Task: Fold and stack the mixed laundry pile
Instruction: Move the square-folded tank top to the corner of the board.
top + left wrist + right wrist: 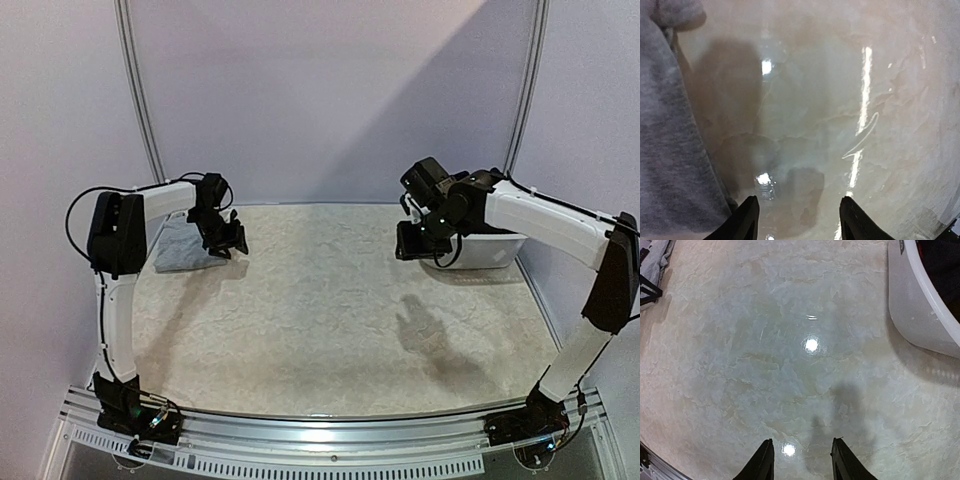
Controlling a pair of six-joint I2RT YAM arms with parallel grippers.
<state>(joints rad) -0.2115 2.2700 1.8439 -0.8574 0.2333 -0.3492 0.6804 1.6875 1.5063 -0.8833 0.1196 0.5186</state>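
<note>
the white basket (pixel 492 252) sits at the far right of the table (pixel 330 310). from above, the right arm covers most of it. the right wrist view cuts it off at the corner, showing only a curved wall and rim. something dark (pixel 944 265) lies inside, too cropped to tell what it is or how much there is. in the top view the fingertips of both grippers are hard to make out against their black housings. in each wrist view only the finger ends enter at the bottom edge.

the one garment plainly in sight is a light grey piece (pixel 180 248) lying at the far left of the table. it is a soft, heathered knit, gathered into a compact, roughly folded bundle with a rounded edge. the left wrist view shows it filling the left side (pixel 670 150), cut off by the frame.

the left gripper (pixel 800 222) hovers just beside the grey piece, on its right. its fingers stand well apart over bare table, with nothing between them. the right gripper (pixel 802 462) hangs near the basket's left side. it is moderately parted and empty, with only the glossy surface below.
</note>
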